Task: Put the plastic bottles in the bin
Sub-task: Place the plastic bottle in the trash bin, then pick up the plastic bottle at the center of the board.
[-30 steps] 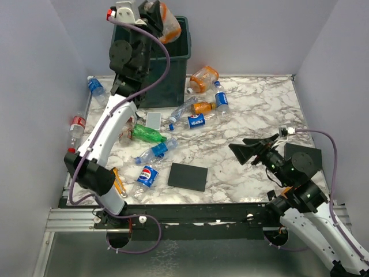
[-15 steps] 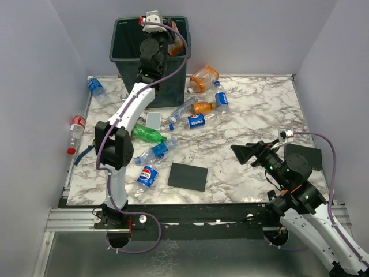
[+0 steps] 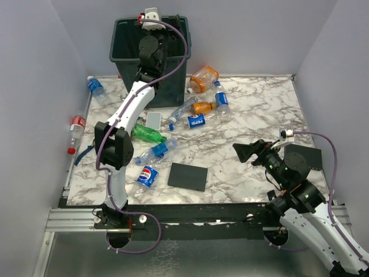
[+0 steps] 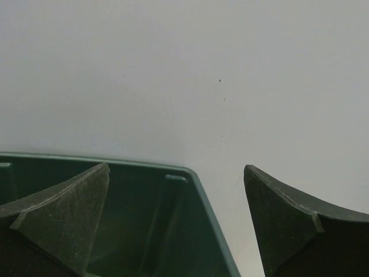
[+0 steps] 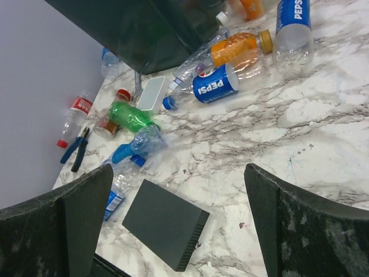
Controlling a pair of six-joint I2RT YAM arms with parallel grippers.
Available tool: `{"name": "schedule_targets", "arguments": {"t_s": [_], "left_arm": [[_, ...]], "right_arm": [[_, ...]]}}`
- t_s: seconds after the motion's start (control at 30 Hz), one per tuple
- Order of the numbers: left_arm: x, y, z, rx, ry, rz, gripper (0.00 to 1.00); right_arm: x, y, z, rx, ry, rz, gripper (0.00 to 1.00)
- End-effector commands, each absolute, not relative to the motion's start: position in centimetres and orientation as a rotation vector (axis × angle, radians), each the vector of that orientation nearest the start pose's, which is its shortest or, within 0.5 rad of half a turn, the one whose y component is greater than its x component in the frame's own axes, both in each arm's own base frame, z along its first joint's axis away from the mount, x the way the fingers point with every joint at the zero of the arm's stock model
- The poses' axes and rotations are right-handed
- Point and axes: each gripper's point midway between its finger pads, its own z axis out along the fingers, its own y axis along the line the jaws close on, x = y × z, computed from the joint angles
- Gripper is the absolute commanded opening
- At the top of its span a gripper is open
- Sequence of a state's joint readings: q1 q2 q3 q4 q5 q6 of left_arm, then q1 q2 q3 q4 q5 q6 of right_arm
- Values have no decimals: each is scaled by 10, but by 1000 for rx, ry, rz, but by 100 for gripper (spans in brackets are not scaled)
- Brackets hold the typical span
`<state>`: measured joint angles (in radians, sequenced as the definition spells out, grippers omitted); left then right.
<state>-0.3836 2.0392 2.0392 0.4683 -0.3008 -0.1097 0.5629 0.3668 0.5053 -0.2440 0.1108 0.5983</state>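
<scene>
The dark green bin stands at the back left of the marble table. My left gripper hangs over the bin's open top. In the left wrist view the left gripper is open and holds nothing, with the bin's rim below it. Several plastic bottles lie on the table: an orange-labelled one, a Pepsi one, a green one and another Pepsi one. My right gripper hovers open over the right half, and that right gripper is empty.
A flat black plate lies near the front edge, below the right jaws. A second black square sits by the right arm. Blue pliers and a red-labelled bottle lie at the left edge. A white card is by the bin.
The left arm swung over the bin with an orange-labelled bottle, then its jaws opened; the bottle is no longer in view. The right arm barely moved.
</scene>
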Motion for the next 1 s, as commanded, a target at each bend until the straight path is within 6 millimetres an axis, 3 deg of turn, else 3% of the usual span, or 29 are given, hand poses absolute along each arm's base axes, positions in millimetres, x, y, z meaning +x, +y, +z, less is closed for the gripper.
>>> {"name": "schedule_targets", "arguments": {"t_s": [0.0,0.17,0.3,0.47,0.53,0.67,0.77,0.9,0.97], "left_arm": [[539,-183,569,-143,964,-390,99],[472,-217,607,-53,914,-460,99],[412,-261,591,86,962,-530,99],[364,-287,521,175,1120,-662,99],[354,-291,480,176,1220,-704,99],[336,-299,380,245,1469,-717,99],[324,-289,315,275,1637,-668,99],[313,-259,266,285,1754,-529,99],[313,-242,253,229,1783,-464,99]], "right_arm": [[217,127,248,139,1730,693,100],[227,108,247,256,1716,606,100],[231,93,257,301,1661,536,100],[237,84,250,307,1736,421,100],[241,83,242,324,1779,379,100],[251,82,220,370,1880,294,100],[258,90,199,388,1956,273,100],[264,101,181,416,2004,299,100],[266,98,173,465,2020,267,100]]}}
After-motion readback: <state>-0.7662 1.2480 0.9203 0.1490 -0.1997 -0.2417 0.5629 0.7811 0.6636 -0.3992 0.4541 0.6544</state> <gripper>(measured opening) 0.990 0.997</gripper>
